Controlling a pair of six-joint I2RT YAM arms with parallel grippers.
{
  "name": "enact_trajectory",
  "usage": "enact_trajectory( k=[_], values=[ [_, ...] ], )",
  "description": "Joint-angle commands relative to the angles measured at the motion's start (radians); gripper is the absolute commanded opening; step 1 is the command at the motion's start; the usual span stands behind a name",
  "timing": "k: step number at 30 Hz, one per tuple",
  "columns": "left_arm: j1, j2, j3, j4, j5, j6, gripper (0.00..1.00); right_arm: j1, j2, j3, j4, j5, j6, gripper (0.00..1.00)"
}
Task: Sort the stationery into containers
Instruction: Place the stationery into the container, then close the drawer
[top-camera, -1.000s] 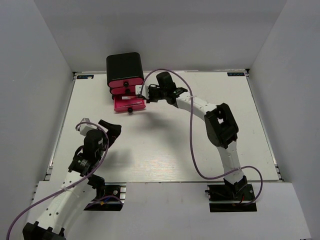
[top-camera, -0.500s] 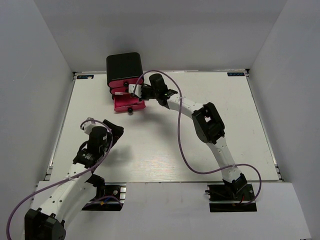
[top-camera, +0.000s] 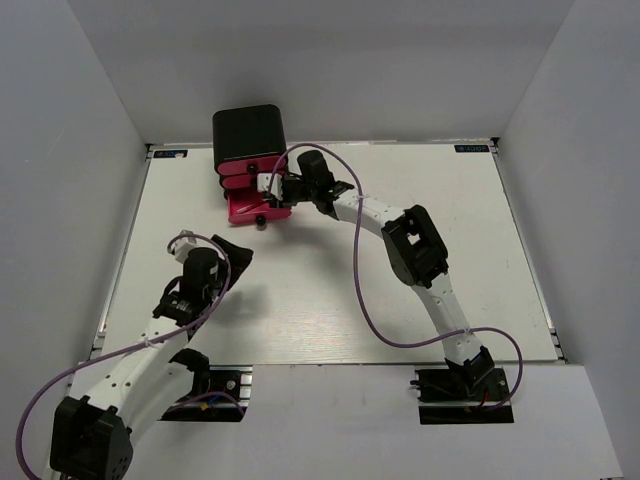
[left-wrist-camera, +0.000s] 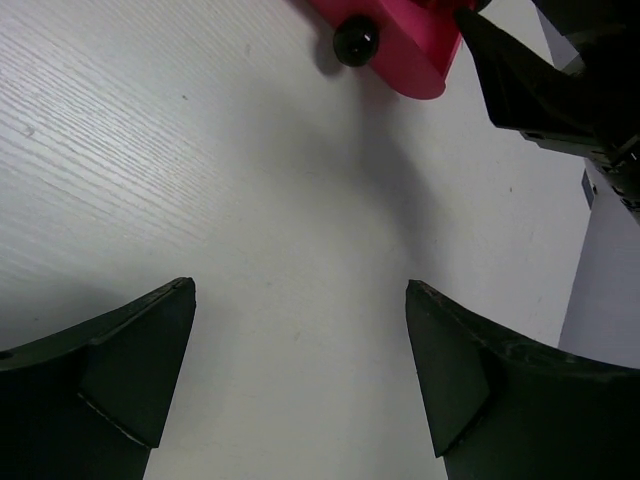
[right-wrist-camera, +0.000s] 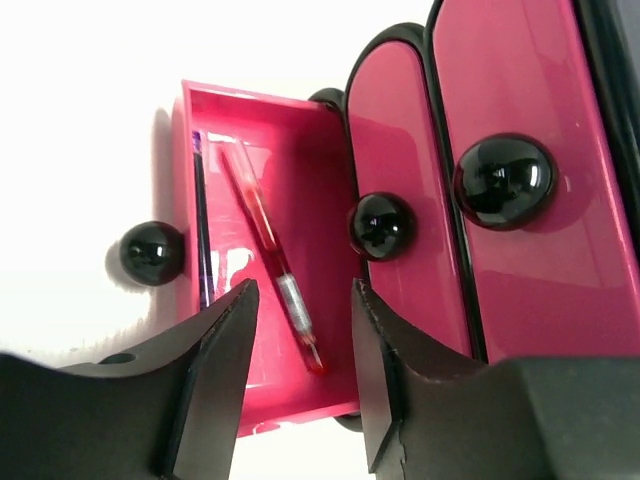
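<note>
The containers are a black cabinet (top-camera: 248, 135) with three pink drawers. Its bottom drawer (right-wrist-camera: 320, 170) stands pulled out, the two above it are closed. In that drawer lie a red pen (right-wrist-camera: 256, 216), slanted, and a thin pen with a dark blue core (right-wrist-camera: 200, 225) along the wall by the knob. My right gripper (right-wrist-camera: 303, 290) hangs open just above the drawer with nothing between its fingers; the top view shows the right gripper (top-camera: 272, 186) beside the cabinet front. My left gripper (left-wrist-camera: 298, 290) is open over bare table, short of the drawer (left-wrist-camera: 410, 50).
Black round knobs mark the open drawer (right-wrist-camera: 152, 253), the middle one (right-wrist-camera: 381, 226) and the top one (right-wrist-camera: 503, 180). The white table (top-camera: 330, 290) is walled by grey panels. A purple cable (top-camera: 365, 290) loops from the right arm.
My right gripper moved left over the open drawer and opened; the red pen now lies in the drawer. My left arm crept a little forward and to the right.
</note>
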Motion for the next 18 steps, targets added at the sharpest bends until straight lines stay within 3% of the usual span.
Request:
enact_trajectory(
  k=[1, 2, 3, 5, 6, 7, 9, 18],
  values=[
    [0.005, 0.024, -0.023, 0.091, 0.045, -0.026, 0.92, -0.008, -0.034, -0.024, 0.005, -0.058, 0.029, 0.48],
    [0.005, 0.04, -0.038, 0.133, 0.054, -0.039, 0.86, -0.013, -0.057, -0.036, 0.009, -0.063, 0.038, 0.47],
    [0.005, 0.04, -0.061, 0.164, 0.054, -0.058, 0.64, -0.017, -0.091, -0.054, 0.015, -0.071, 0.055, 0.4],
    [0.005, 0.067, -0.086, 0.276, 0.063, -0.072, 0.36, -0.033, -0.151, -0.142, 0.052, -0.081, 0.11, 0.3],
    [0.005, 0.098, -0.107, 0.313, 0.063, -0.098, 0.15, -0.037, -0.196, -0.168, 0.066, -0.086, 0.13, 0.22],
    [0.005, 0.118, -0.107, 0.344, 0.054, -0.115, 0.07, -0.051, -0.244, -0.224, 0.104, -0.089, 0.162, 0.1],
    [0.005, 0.169, -0.12, 0.396, 0.037, -0.151, 0.0, -0.072, -0.319, -0.311, 0.129, -0.114, 0.202, 0.01],
    [0.005, 0.599, 0.011, 0.557, -0.024, -0.256, 0.03, -0.23, -0.584, -0.587, 0.046, -0.16, 0.335, 0.01]
  ],
)
